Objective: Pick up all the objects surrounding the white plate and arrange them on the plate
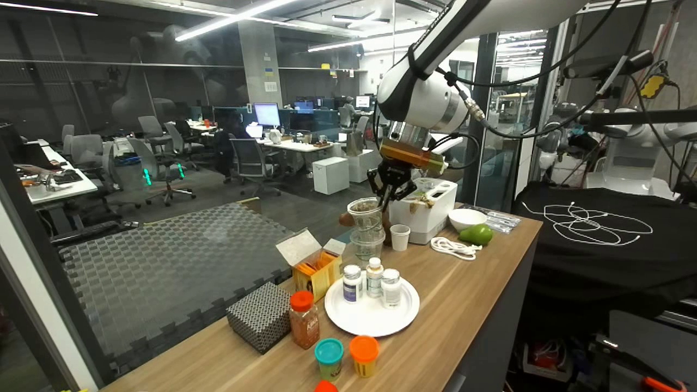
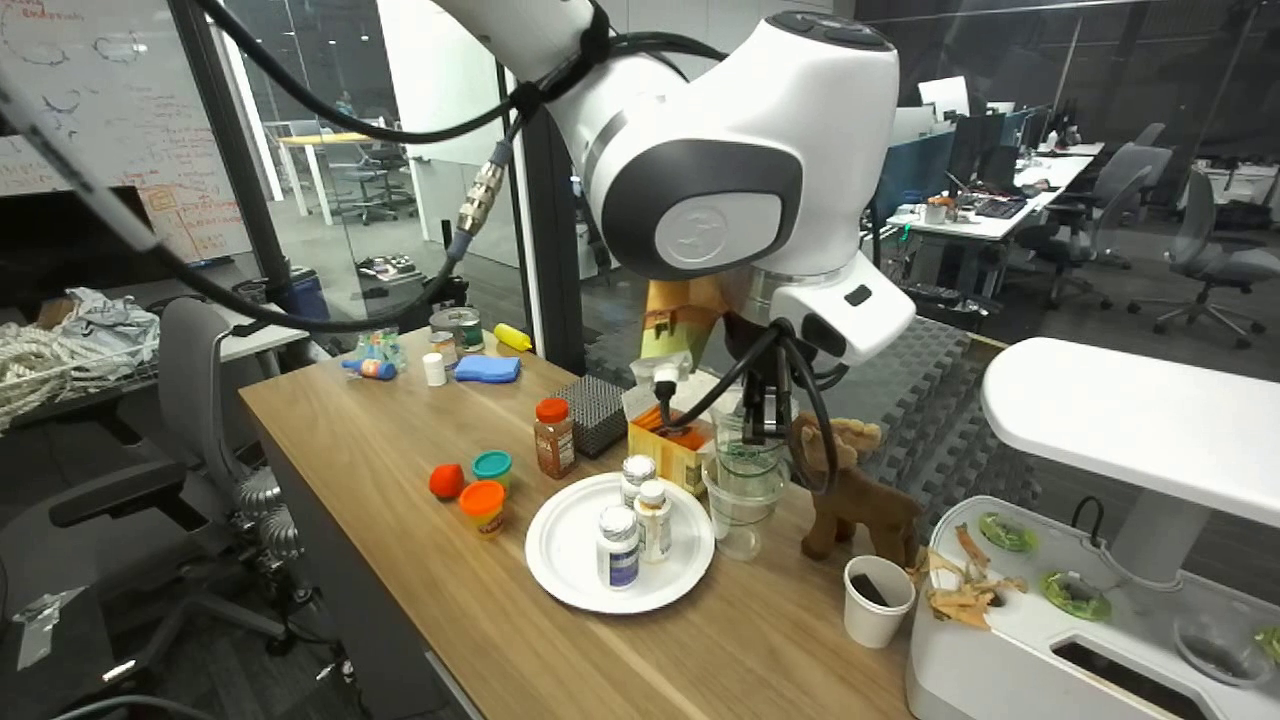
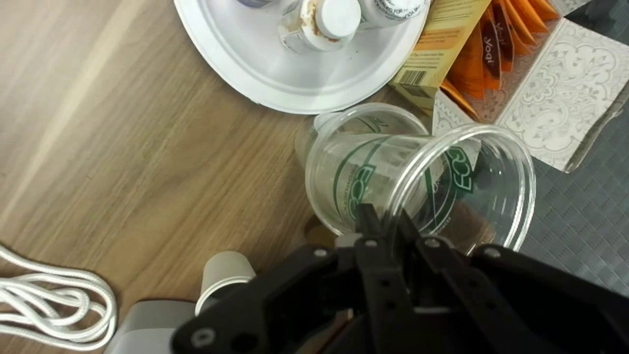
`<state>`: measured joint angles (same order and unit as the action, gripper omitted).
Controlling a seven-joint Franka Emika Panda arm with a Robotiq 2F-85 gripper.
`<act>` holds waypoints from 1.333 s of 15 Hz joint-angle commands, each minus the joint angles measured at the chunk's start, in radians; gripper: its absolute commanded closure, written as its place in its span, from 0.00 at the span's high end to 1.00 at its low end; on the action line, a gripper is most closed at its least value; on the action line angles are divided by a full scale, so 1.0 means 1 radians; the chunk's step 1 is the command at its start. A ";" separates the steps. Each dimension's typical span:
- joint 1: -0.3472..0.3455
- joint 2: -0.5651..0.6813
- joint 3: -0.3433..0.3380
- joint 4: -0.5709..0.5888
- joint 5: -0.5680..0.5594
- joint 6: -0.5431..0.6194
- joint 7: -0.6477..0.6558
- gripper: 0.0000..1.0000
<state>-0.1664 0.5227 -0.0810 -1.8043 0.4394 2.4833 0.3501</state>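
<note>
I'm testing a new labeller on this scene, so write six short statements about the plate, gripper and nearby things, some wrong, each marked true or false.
1. The gripper pinches the rim of a clear plastic cup. True.
2. Only two supplement bottles stand on the white plate. False: there are three supplement bottles.
3. The tea box is closed. False: the tea box is open, with orange tea sachets showing.
4. A teal-lidded tub stands next to the orange-lidded Play-Doh tub. True.
5. The red-lidded jar is on the plate. False: the jar stands on the wooden tabletop.
6. A white paper cup stands upright. True.
</note>
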 commanded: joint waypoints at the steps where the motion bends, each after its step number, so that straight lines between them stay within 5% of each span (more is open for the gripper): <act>1: 0.006 -0.028 0.016 -0.042 0.023 0.050 -0.002 0.16; 2: 0.008 -0.030 0.020 -0.047 0.023 0.059 -0.002 0.35; 11: 0.053 -0.064 -0.002 -0.091 -0.045 0.095 0.032 0.99; 17: 0.199 -0.219 -0.071 -0.212 -0.372 -0.018 0.063 1.00; 20: 0.248 -0.333 -0.040 -0.285 -0.508 -0.095 0.041 1.00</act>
<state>0.0274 0.3397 -0.1287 -1.9781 0.0382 2.4450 0.3965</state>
